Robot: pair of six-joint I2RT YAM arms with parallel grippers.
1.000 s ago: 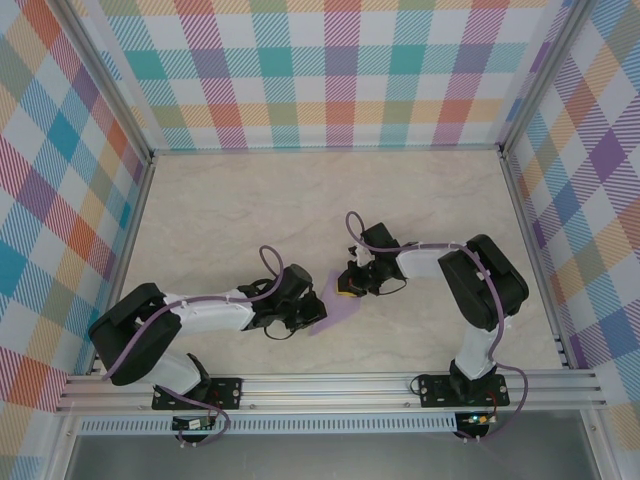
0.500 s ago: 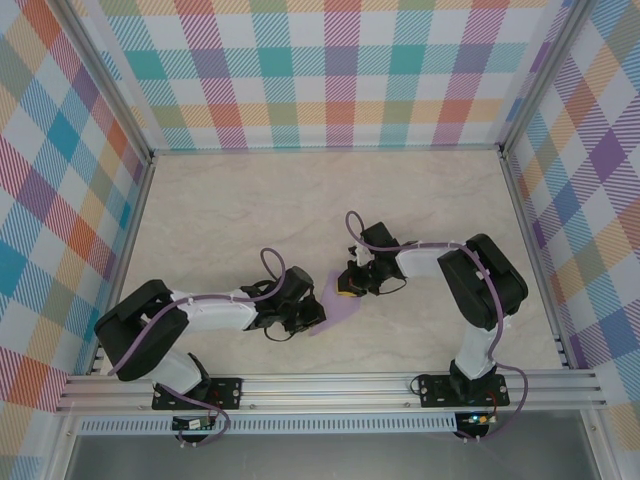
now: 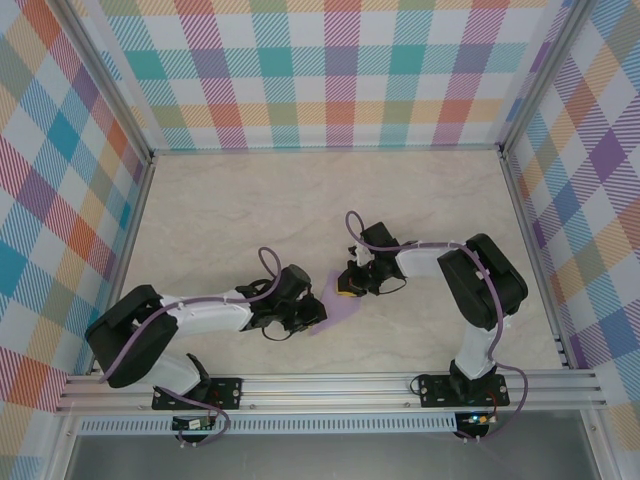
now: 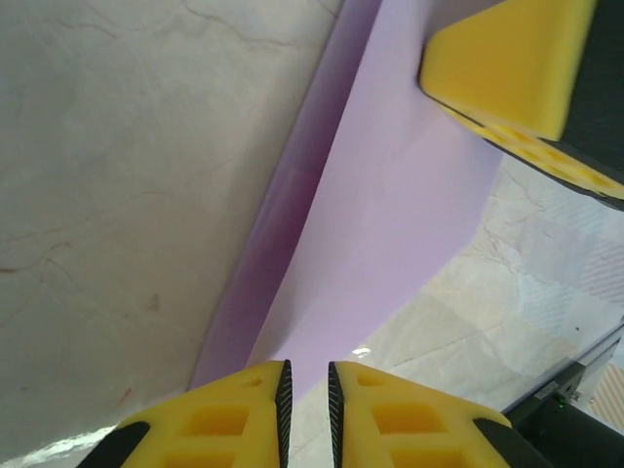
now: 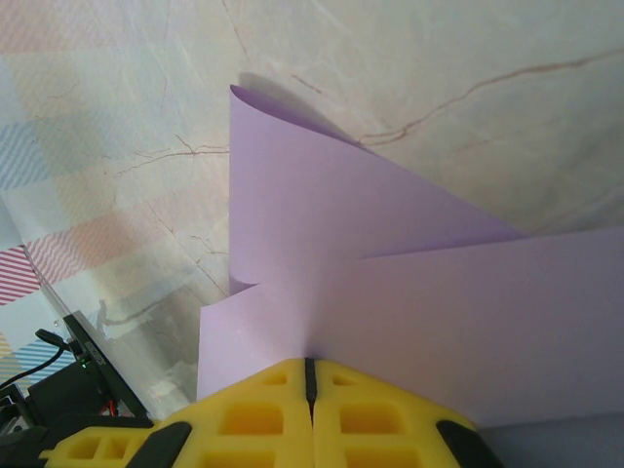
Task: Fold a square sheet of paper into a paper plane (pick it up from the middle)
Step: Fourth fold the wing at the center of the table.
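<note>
The lilac paper [image 3: 340,312] lies on the counter [image 3: 250,210] near its front middle, between the two pincers. It is creased smaller than a flat square.

The right pincer [image 3: 349,287] sits at the paper's far right edge. In the right wrist view its yellow fingertips [image 5: 310,375] are pressed together with no gap, clamped on the paper [image 5: 390,292]. From this nip the sheet spreads away in overlapping layers. One flap rises to a curled corner at the upper left, and a long band runs off to the right.

The left pincer [image 3: 308,318] is at the paper's near left side, low over the counter. In the left wrist view its tips [image 4: 308,390] stand slightly apart, with a narrow dark slit between them. The paper [image 4: 390,224] runs as a long strip from just ahead of that slit up toward the top right, with a darker folded edge along its left side. The strip's near end reaches the fingertips, but the slit is wider than the sheet, so the paper is not pinched. A yellow finger [image 4: 507,58] of the right pincer rests on the strip's far end.
</note>
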